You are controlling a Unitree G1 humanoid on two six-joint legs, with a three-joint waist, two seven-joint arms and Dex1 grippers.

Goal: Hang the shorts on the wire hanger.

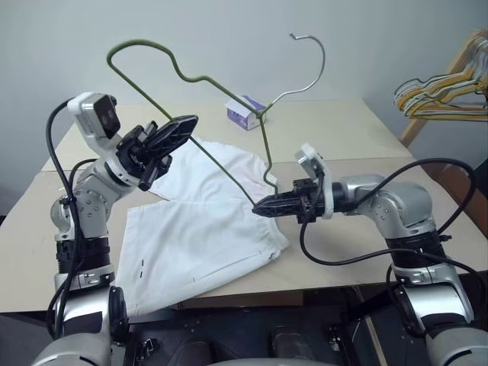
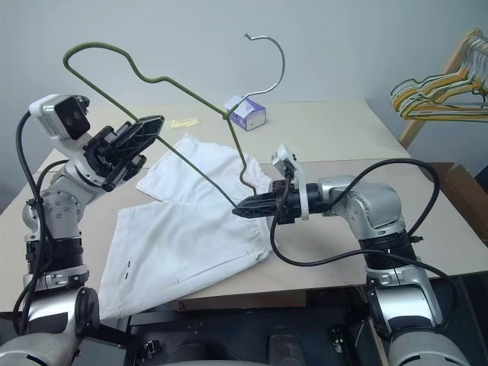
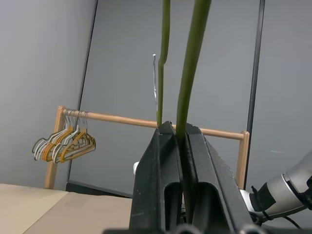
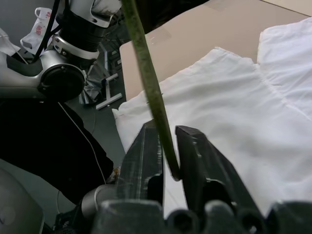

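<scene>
Two claws hold the wire hanger (image 1: 200, 78) mid-frame: left claw (image 1: 183, 126) clamps its straight bar, right claw (image 1: 263, 206) its lower corner. Thin, springy, slippery. Limp, light shorts (image 1: 198, 229) lie flat on the surface (image 1: 335, 126) beneath; best gripped at the waistband.

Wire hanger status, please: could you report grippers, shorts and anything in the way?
Left gripper and right gripper both shut on wire hanger, held aloft. Shorts flat on table. Nothing in the way.

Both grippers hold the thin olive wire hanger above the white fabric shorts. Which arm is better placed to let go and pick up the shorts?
Probably the right: its gripper hangs low, right over the shorts, while the left gripper carries the hanger high up.
</scene>
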